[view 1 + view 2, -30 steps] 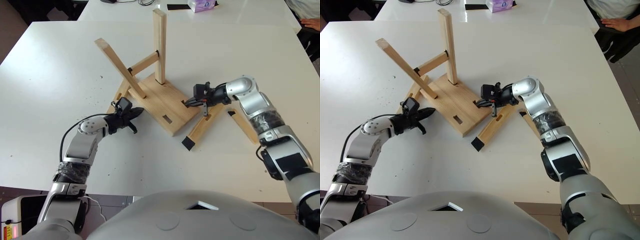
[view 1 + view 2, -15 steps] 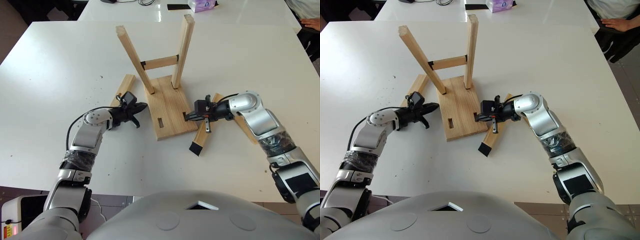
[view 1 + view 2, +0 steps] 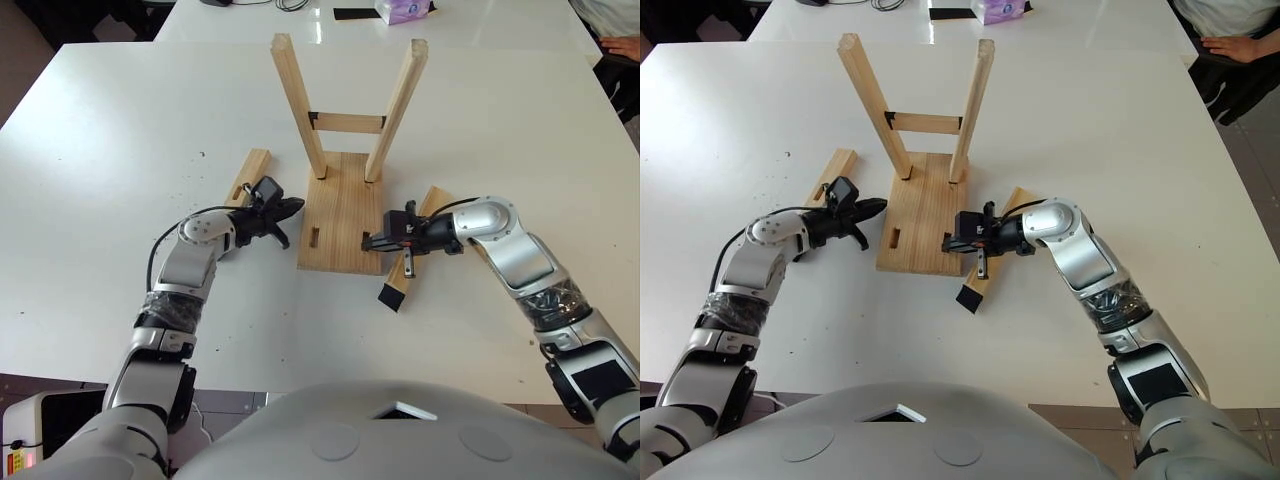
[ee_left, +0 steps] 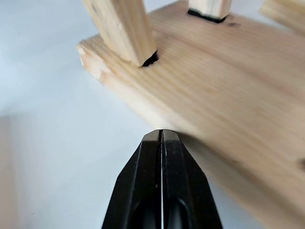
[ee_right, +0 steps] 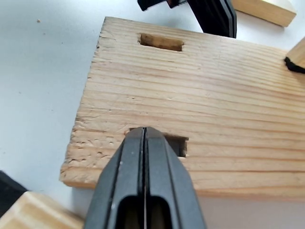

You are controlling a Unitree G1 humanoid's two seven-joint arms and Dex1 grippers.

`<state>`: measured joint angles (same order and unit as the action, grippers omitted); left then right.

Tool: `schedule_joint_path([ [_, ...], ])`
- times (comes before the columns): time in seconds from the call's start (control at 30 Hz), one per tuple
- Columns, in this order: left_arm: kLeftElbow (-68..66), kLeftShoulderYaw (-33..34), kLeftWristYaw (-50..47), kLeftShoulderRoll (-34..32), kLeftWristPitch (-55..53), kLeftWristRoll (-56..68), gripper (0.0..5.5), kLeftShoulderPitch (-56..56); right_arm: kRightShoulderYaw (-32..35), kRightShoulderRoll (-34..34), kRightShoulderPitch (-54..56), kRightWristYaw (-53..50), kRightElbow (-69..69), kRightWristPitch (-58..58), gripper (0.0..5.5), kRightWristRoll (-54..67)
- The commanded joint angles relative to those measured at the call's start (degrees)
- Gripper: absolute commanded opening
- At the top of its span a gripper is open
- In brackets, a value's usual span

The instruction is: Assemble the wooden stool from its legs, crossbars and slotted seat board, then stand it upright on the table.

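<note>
My left tool [image 3: 290, 208] is hanging low over the tabletop [image 3: 120, 130]. Its two fingers are pressing together with nothing between them. The tip is pointing at the left long edge of the slotted seat board [image 3: 340, 215]. In the wrist view the tip is sitting right at that edge, but I cannot tell whether it is touching the wood or stopping just short.

The board is lying flat near the middle of the tabletop, between my two tools. At its far end the left-hand leg [image 3: 298, 105] and the right-hand leg [image 3: 397, 110] are standing up out of their slots, leaning slightly apart. A crossbar [image 3: 350, 123] is joining them partway up.

My right tool [image 3: 368, 240] is also closed on nothing. Its tip is stuck into the board's near-right slot and covering part of it, so I cannot make out that slot's full outline. The near-left slot [image 3: 314, 236] is lying open and unfilled.

A loose leg with a black end [image 3: 398, 282] is lying just beside the board's right edge. My right tool and wrist are hiding its middle. A second loose piece [image 3: 250, 172] is lying left of the board, and my left wrist is cutting off its near end.
</note>
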<state>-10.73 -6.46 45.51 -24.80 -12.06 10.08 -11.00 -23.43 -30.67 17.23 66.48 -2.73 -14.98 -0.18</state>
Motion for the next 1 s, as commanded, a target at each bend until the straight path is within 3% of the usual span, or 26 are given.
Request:
schedule_joint_path([
  [0.03,9.3,4.6,-1.9,-2.4,-4.4,2.7,0.00,5.9,5.5,-3.8,-2.0,0.3,-6.3,-1.3,0.03,4.2],
  [0.27,23.4,12.3,-7.8,-2.6,-10.1,6.5,0.00,13.8,14.8,-6.7,-3.4,-4.3,-10.6,-4.7,0.03,9.2],
  [0.43,37.3,25.8,-23.0,9.1,-16.0,27.4,0.00,11.0,26.4,-7.7,-6.1,-17.3,-5.5,-13.2,0.03,8.3],
  [0.67,44.5,32.3,-42.0,18.8,-15.7,37.6,0.00,12.6,37.9,-11.9,-19.1,-17.2,-17.0,-29.9,1.03,17.6],
  [0.8,43.9,33.6,-44.9,18.3,-15.6,36.9,0.00,15.7,41.5,-13.9,-23.6,-17.1,-19.0,-36.1,1.63,21.1],
  [1.0,44.1,32.0,-46.3,20.2,-13.7,36.3,0.00,18.6,41.0,-14.4,-29.2,-16.9,-18.9,-39.1,2.53,23.4],
])
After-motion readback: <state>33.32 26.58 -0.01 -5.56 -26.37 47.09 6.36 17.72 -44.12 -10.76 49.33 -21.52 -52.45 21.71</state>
